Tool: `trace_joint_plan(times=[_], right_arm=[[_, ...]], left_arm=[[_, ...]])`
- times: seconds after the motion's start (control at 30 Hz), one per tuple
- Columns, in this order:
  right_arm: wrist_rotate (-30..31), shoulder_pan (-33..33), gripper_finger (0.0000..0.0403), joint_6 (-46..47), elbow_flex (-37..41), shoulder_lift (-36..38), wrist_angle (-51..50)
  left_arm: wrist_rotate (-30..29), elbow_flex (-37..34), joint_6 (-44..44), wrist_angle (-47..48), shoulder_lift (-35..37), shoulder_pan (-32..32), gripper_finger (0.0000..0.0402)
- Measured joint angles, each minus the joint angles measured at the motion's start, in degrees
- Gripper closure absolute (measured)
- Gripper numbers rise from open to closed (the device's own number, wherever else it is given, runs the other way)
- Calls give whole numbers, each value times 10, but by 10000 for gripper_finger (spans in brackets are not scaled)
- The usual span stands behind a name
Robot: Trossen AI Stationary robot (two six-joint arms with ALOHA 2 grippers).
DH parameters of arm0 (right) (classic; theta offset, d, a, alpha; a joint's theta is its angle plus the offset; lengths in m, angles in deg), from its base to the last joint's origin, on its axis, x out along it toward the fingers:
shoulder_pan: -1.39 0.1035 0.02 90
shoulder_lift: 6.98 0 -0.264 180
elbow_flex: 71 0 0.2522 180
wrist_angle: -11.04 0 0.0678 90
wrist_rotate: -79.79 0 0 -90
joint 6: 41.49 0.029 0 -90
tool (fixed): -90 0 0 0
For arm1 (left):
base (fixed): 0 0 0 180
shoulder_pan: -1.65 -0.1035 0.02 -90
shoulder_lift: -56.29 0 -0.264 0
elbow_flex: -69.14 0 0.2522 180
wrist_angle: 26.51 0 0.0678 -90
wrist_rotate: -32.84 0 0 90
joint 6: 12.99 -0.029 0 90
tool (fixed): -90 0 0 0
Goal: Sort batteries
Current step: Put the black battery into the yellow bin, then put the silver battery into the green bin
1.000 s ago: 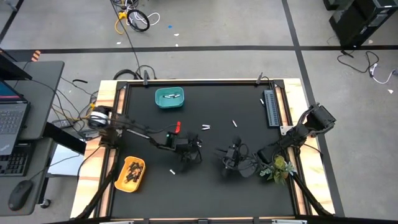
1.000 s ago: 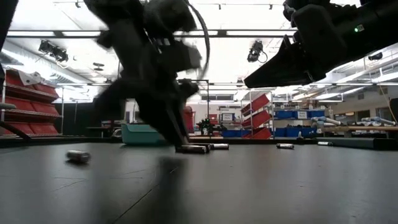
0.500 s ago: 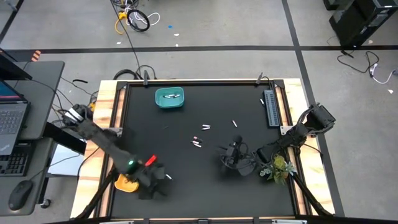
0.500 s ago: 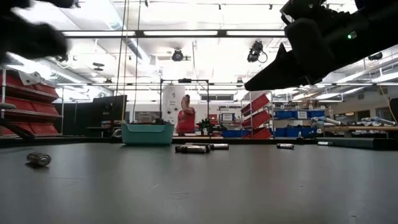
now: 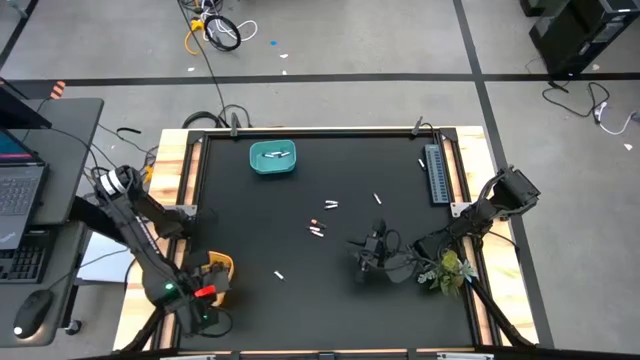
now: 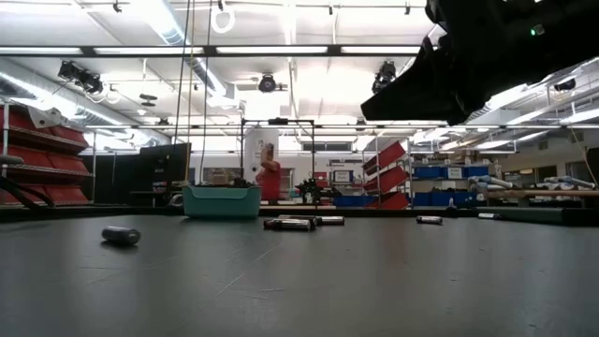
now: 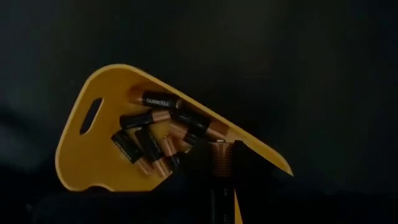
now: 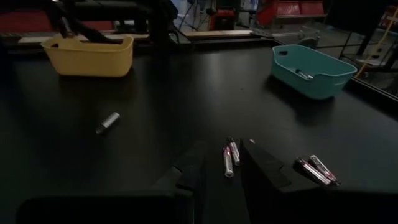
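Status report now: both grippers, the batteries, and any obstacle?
Left gripper above yellow bin, shut on a copper-tipped battery. Right gripper hovers mid-table over loose batteries, holds nothing. No obstacle seen.

The worktop (image 5: 330,290) is covered by a matt black sheet, faintly scuffed, and is framed by pale bare wood (image 5: 172,180). The yellow bin (image 7: 84,155) and the teal bin (image 8: 314,71) are seen as smooth moulded plastic with a soft sheen. The batteries (image 7: 158,134) in the yellow bin are finished in glossy black and copper metal. The grey ribbed strip (image 5: 436,175) appears dull.
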Motion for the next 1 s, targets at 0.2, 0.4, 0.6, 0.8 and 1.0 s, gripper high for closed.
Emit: trace_joint_plan(times=[0.2, 0.4, 0.6, 0.8, 1.0], right_arm=[[-8, 15, 320, 0, 0, 0, 17], [-12, 33, 320, 8, 0, 0, 20], [-13, 42, 320, 16, 0, 0, 19], [-17, 44, 320, 16, 0, 0, 18], [-54, 43, 320, -4, 0, 0, -1]], left_arm=[[-30, 0, 127, 78, 1, 33, 321], [-44, 0, 174, 78, 1, 39, 214], [-111, 0, 167, 59, 1, 11, 186], [-171, 0, 6, -22, -21, -79, 203], [-167, 0, -286, -152, -65, -204, 214]])
